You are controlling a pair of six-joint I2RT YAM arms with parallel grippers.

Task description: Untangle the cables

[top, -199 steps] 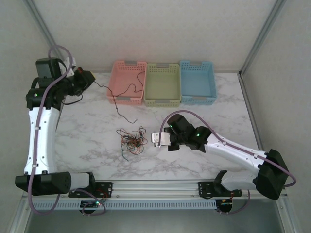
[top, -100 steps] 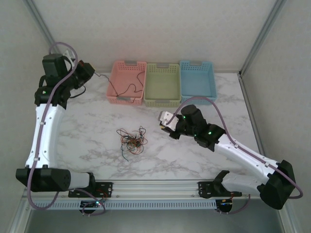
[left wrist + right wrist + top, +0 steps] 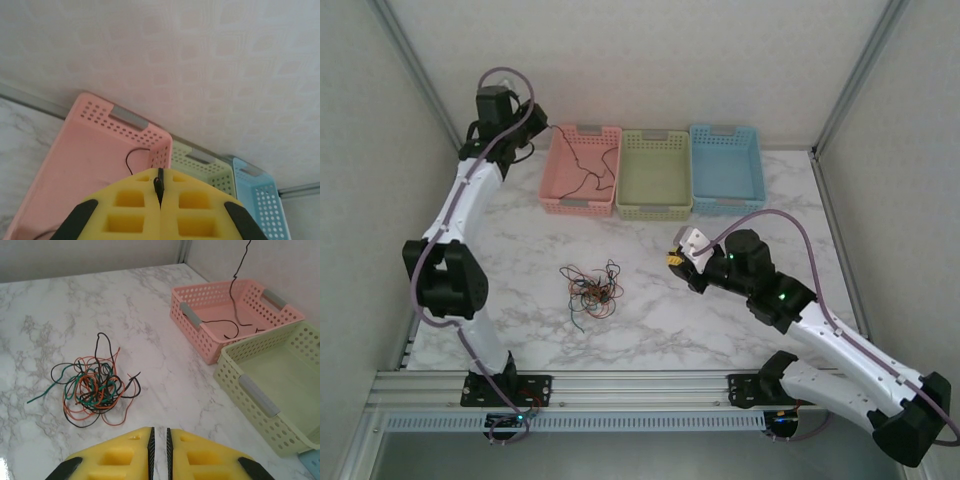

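Your left gripper (image 3: pixel 160 175) has its yellow, square-pocketed pads pressed flat together, pinching the end of one hair-thin black cable (image 3: pixel 131 159). It hangs above the pink basket (image 3: pixel 92 105), a perforated plastic tray with a grey handle strip, and the cable droops in loose curves onto the basket floor. Your right gripper (image 3: pixel 159 432) is parted by a thin slit and holds nothing, high over the glossy white-marbled table (image 3: pixel 60 305). Ahead of it lies the tangle of cables (image 3: pixel 92 390), with black, green, red and orange loops, well apart from the pink basket.
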